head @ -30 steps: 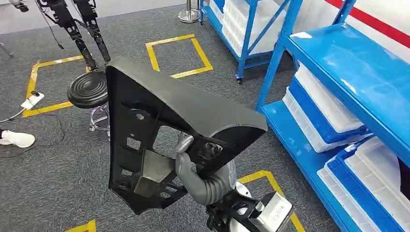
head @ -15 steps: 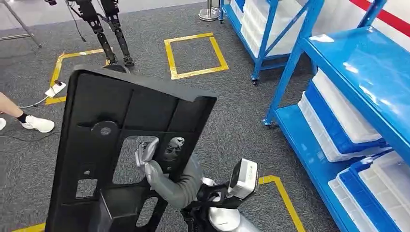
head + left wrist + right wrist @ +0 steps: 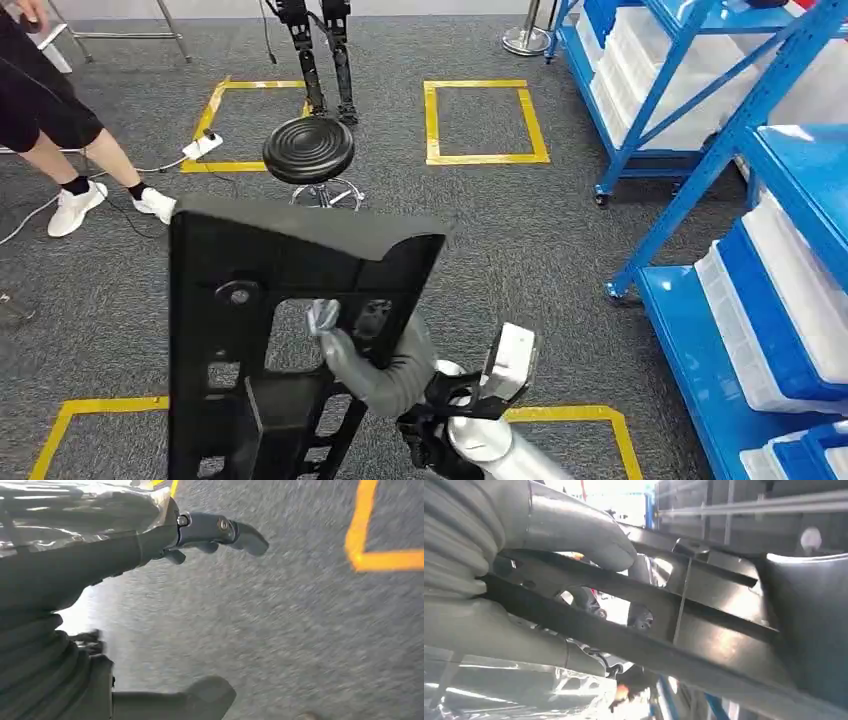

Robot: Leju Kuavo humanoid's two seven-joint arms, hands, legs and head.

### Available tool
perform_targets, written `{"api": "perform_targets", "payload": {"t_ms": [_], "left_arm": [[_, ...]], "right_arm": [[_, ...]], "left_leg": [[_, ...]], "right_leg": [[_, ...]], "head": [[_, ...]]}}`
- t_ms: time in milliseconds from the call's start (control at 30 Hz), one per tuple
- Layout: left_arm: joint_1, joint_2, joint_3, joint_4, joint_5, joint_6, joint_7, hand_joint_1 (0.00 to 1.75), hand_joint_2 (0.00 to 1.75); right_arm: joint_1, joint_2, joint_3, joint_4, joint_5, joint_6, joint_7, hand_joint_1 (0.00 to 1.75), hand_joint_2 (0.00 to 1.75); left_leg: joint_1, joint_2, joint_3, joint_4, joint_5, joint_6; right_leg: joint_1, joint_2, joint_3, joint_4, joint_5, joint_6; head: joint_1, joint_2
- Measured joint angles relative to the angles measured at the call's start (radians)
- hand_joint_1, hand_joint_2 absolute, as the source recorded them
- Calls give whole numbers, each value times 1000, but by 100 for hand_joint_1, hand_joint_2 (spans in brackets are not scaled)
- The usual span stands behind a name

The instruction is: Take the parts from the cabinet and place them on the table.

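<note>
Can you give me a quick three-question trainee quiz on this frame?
1. True or false: the right hand grips the black panel through one of its openings.
2. The left hand is: A) holding a part, B) empty with fingers apart over grey carpet, C) resting on a shelf.
3. Fill in: the black round ____ stands on the carpet beyond the panel.

Key: 1 true; 2 B; 3 stool.
</note>
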Motion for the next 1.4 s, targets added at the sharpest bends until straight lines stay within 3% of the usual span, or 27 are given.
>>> {"api": "perform_targets", "payload": {"t_ms": [33,167,200,233,267,333,367,400,467,500,533,667,700,767,833,867,900,967,1000,1033,1067,1167,1200,1233,1267,1333,1400], "left_arm": [[0,0,2,0,17,16,-18,0,175],[5,-7,13,0,71,27,-118,0,175],[5,-7,15,0,85,-11,-185,0,175],[8,10,15,0,87,-83,-263,0,175],[9,30,14,-1,87,-191,-339,0,175],[11,65,12,-1,84,-331,-399,0,175],[15,80,10,-2,80,-363,-402,0,175],[20,96,9,-6,74,-374,-404,0,175],[27,114,5,-8,65,-380,-405,0,175],[29,121,3,-9,63,-380,-406,0,175],[27,127,2,-11,62,-380,-406,0,175],[26,136,-2,-14,54,-383,-409,0,175],[27,135,-3,-14,54,-383,-409,0,175],[27,135,-8,-14,54,-384,-410,0,175],[25,136,-14,-14,54,-384,-410,0,175],[25,137,-15,-14,54,-384,-410,0,175],[25,137,-15,-14,54,-383,-410,0,175],[26,137,-16,-14,54,-387,-423,0,175],[26,137,-16,-14,55,-398,-434,0,175],[26,138,-16,-14,55,-406,-442,0,175],[25,142,-16,-14,54,-414,-452,0,175],[26,148,-20,-14,53,-439,-468,0,175],[26,154,-21,-14,51,-445,-469,0,175],[26,154,-22,-12,51,-449,-469,0,175],[23,158,-24,-12,45,-450,-468,0,175],[17,162,-31,-12,42,-451,-464,0,175],[18,162,-37,-12,35,-451,-457,0,175]], "right_arm": [[5,-7,-22,-12,14,-4,8,175,175],[38,-21,-69,-66,94,-91,25,175,175],[55,-21,-80,-87,145,-156,27,175,175],[83,-24,-94,-116,194,-218,24,175,175],[110,-33,-113,-155,235,-274,16,175,175],[150,-53,-142,-197,275,-322,8,175,175],[172,-65,-156,-219,288,-335,6,175,175],[194,-73,-166,-239,296,-343,2,175,175],[225,-87,-184,-268,300,-346,-4,175,175],[235,-92,-191,-282,302,-346,-6,175,175],[244,-95,-197,-293,302,-347,-7,175,175],[265,-109,-212,-323,303,-347,-7,175,175],[266,-112,-214,-330,303,-347,-7,175,175],[270,-117,-219,-339,304,-347,-8,175,175],[281,-125,-223,-341,304,-348,-8,175,175],[287,-129,-225,-341,304,-349,-8,175,175],[290,-132,-226,-341,304,-349,-8,175,175],[290,-133,-230,-341,306,-348,-14,175,175],[292,-135,-231,-342,307,-346,-19,175,175],[294,-137,-233,-344,308,-345,-23,175,175],[299,-138,-234,-344,308,-343,-25,175,175],[312,-145,-242,-349,310,-337,-32,175,175],[313,-146,-244,-349,313,-336,-36,175,175],[316,-146,-246,-351,315,-336,-39,175,175],[325,-146,-249,-356,318,-336,-44,175,175],[347,-147,-259,-364,323,-336,-47,175,175],[358,-147,-261,-364,326,-336,-48,175,175]], "left_leg": [[-6,-9,-4,6,-2,-8],[1,-29,-17,4,3,-27],[3,2,-23,17,-8,-30],[-3,55,-39,52,-35,-36],[0,79,-71,121,-75,-41],[6,95,-144,274,-140,-47],[8,98,-164,315,-145,-49],[9,98,-159,304,-128,-49],[8,111,-82,161,-49,-44],[5,140,-30,66,-9,-36],[-8,185,-5,23,-24,-32],[-18,135,-14,13,-19,-13],[-2,123,0,-1,-10,-2],[-3,107,2,-2,-8,8],[-3,78,0,-2,-8,9],[-3,63,0,-2,-8,9],[-3,50,1,-1,-8,9],[-3,21,3,1,-8,8],[-2,7,4,3,-9,6],[-2,-2,1,6,-10,0],[-10,-16,-5,13,-12,-9],[-1,-38,-14,4,-2,-30],[0,-38,-18,10,-5,-32],[-4,22,-25,31,-21,-38],[-4,63,-48,83,-55,-42],[1,90,-125,243,-131,-50],[1,97,-164,319,-146,-53]], "right_leg": [[-1,29,1,-23,4,-5],[2,-3,6,-30,18,-29],[-6,-13,8,-33,21,-34],[-4,-24,10,-33,18,-40],[0,-41,10,-33,15,-51],[6,-69,10,-33,11,-56],[8,-80,11,-32,10,-58],[8,-90,13,-32,8,-60],[8,-105,20,-32,3,-60],[9,-111,25,-32,-1,-57],[14,-119,28,-33,-4,-52],[21,-158,35,-39,-12,-35],[25,-142,28,-27,-22,-25],[19,-64,-4,64,-69,-35],[13,-44,-88,229,-134,-41],[13,-42,-114,277,-143,-36],[11,-42,-118,274,-132,-28],[5,-35,-58,137,-60,-5],[-1,-18,-15,42,-21,4],[-8,22,10,-23,-4,7],[-6,44,7,-25,-1,-5],[4,16,8,-20,4,-26],[-12,4,11,-26,9,-34],[-9,-5,13,-27,10,-37],[-6,-19,15,-27,8,-48],[2,-48,17,-27,3,-55],[5,-72,17,-27,1,-58]], "head": [[1,0],[0,0],[-1,0],[-13,0],[-16,0],[-16,0],[-16,0],[-15,0],[-16,0],[-16,0],[-16,0],[-17,0],[-14,0],[-14,0],[-7,0],[-7,0],[-7,0],[-6,0],[-6,0],[-5,0],[-3,0],[-6,0],[-6,0],[-8,0],[-21,0],[-20,0],[-20,0]]}}
